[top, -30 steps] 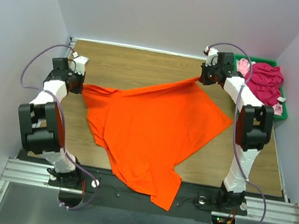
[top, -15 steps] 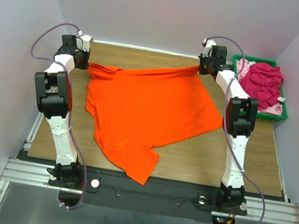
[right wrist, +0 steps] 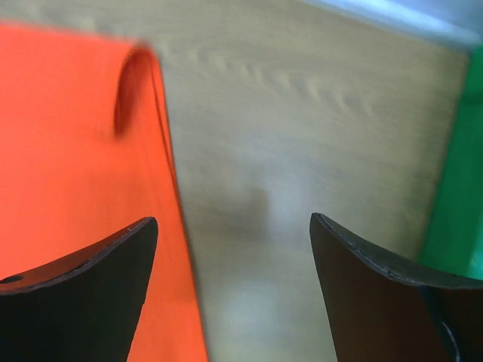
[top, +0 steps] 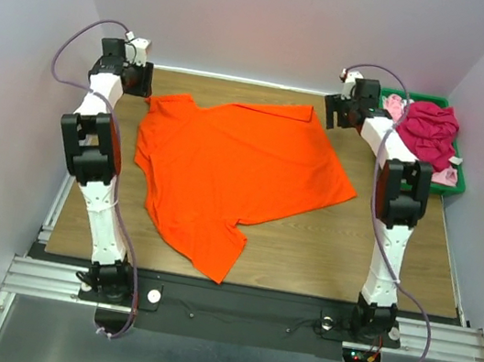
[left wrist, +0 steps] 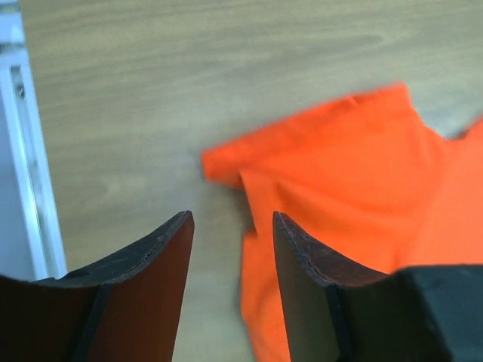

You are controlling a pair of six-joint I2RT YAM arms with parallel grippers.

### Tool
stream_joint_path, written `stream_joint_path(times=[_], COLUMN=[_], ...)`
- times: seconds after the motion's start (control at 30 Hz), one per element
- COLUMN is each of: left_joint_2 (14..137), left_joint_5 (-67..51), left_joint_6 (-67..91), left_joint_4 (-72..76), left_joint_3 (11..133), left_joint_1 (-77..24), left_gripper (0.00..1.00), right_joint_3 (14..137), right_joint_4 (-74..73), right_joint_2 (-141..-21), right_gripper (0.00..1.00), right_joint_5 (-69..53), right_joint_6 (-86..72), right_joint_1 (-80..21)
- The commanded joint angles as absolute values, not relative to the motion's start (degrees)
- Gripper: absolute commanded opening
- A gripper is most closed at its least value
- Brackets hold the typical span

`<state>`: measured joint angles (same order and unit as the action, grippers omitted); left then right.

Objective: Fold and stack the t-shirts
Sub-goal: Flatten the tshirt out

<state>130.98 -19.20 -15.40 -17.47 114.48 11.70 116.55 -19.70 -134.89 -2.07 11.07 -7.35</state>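
1. Orange t-shirt (top: 227, 160): lies spread, mostly flat, on the tabletop (top: 352, 246). It covers the left and centre area, from the far edge down toward the near edge. One narrow end points at the near edge, left of centre. One corner points toward the right edge.

2. Left tool (top: 138, 80): positioned at the far left corner of the tabletop. Its fingers (left wrist: 151, 264) are spread apart. Bare wood shows between them, and nothing is pinched. A folded-over corner of the orange t-shirt lies just beyond the fingertips.

3. Right tool (top: 339, 114): positioned at the far edge, between the orange t-shirt and the green bin (top: 423, 97). Its fingers (right wrist: 90, 271) are spread wide over bare wood, and nothing is pinched. The shirt's edge, curled at its corner, runs beside one finger.

4. Magenta t-shirt (top: 429, 131) and pale pink t-shirt (top: 392, 107): both lie crumpled in the green bin at the far right corner.
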Motion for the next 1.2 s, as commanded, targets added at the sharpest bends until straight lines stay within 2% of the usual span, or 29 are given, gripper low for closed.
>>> stream_joint_path(times=[0.0,0.07,0.13,0.2,0.23,0.33,0.47,0.67,0.77,0.9,1.17], left_joint_2=[113.84,107.07,101.64,97.76,96.6,92.38,89.31,88.41,90.26,92.54,93.43], left_joint_5=[-20.38,-21.27,-23.81,-24.52,-24.78,-24.61,-23.56,-18.21,-13.37,-8.1,-7.65], left_joint_6=[-17.57,-19.41,-21.35,-23.9,-24.6,-26.19,-27.42,-30.85,-32.43,-35.06,-40.42], left_joint_4=[-17.41,-17.58,-19.24,-22.13,-22.84,-24.26,-26.01,-28.91,-29.18,-28.48,-30.49], left_joint_3=[102.02,93.14,87.74,80.97,78.77,69.89,60.85,55.99,54.94,54.58,56.6], left_joint_1=[11.95,11.69,10.64,8.1,8.09,4.32,0.18,-1.67,-1.67,-1.58,-1.32], left_gripper=[0.58,0.57,0.51,0.47,0.46,0.45,0.44,0.43,0.42,0.42,0.42], right_joint_3=[108.57,103.04,100.3,96.52,95.02,91.15,87.55,81.58,77.02,70.17,55.82], right_joint_4=[-23.0,-25.56,-29.87,-33.04,-33.66,-35.15,-35.77,-35.86,-36.03,-37.96,-46.04], right_joint_2=[-120.95,-118.31,-116.11,-115.23,-114.96,-115.05,-116.54,-118.13,-116.99,-113.21,-99.7], right_gripper=[0.84,0.74,0.66,0.51,0.51,0.4,0.35,0.27,0.27,0.26,0.26], right_joint_5=[-8.06,-9.75,-11.68,-12.65,-12.83,-12.75,-11.26,-9.23,-7.48,-5.89,-5.53], right_joint_6=[16.68,17.66,19.33,20.56,20.74,21.62,23.81,24.7,25.4,27.24,31.46], right_joint_1=[-6.86,-6.77,-6.77,-6.86,-6.86,-6.86,-6.94,-6.94,-6.94,-6.86,-6.94])
